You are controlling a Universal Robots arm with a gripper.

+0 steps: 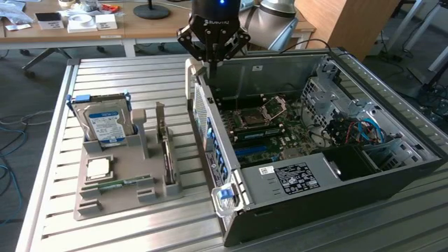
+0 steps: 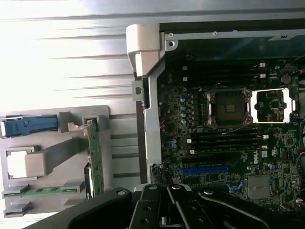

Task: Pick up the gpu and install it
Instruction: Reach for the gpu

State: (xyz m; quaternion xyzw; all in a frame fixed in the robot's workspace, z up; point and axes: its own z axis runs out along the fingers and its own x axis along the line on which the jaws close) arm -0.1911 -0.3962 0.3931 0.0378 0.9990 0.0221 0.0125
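Note:
The gpu [image 1: 167, 152] stands on edge in a slot of the grey holder tray [image 1: 112, 206], to the exterior view's left of the open computer case [image 1: 392, 181]. In the wrist view the gpu [image 2: 94, 157] shows a green edge and a silver bracket. My gripper [image 1: 212, 59] hangs above the case's rear top corner, well away from the card. Its fingers [image 2: 177, 206] are shut with nothing between them. The motherboard [image 1: 280, 131] lies exposed inside the case, with a blue card slot [image 2: 205, 169] bare.
The tray also holds a silver hard drive [image 1: 105, 125], a processor chip [image 1: 98, 168] and a green memory stick [image 1: 123, 184]. A white latch [image 2: 143, 47] sits on the case's rear frame. Cables [image 1: 360, 131] crowd the case's far side. A desk [image 1: 84, 26] stands behind.

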